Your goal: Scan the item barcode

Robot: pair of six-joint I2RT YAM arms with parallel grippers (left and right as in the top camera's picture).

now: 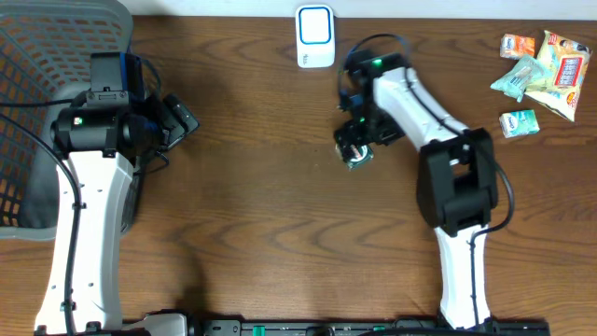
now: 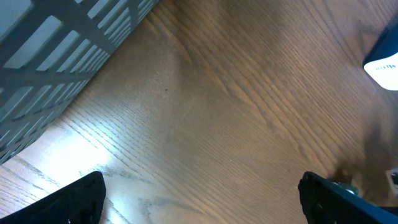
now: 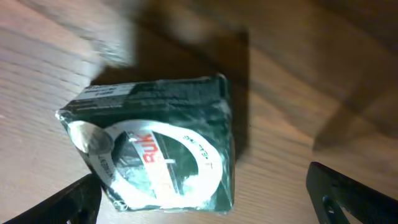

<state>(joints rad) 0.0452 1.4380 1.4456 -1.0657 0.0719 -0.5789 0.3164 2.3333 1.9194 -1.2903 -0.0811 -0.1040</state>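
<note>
Packet [image 3: 155,149] lies label up, long axis across right pincer [image 3: 211,199].

The left arm [image 1: 89,215] and right arm [image 1: 420,107] both reach forward, left fingers [image 2: 71,200] and right fingers [image 3: 351,193] spread wide.

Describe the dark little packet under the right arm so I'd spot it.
From the white scanner at the table's far edge, follow the right arm's tip down to the wood. The packet lies there: dark green with a white ring and red lettering, unlike the pale snack packs at the far right.
</note>
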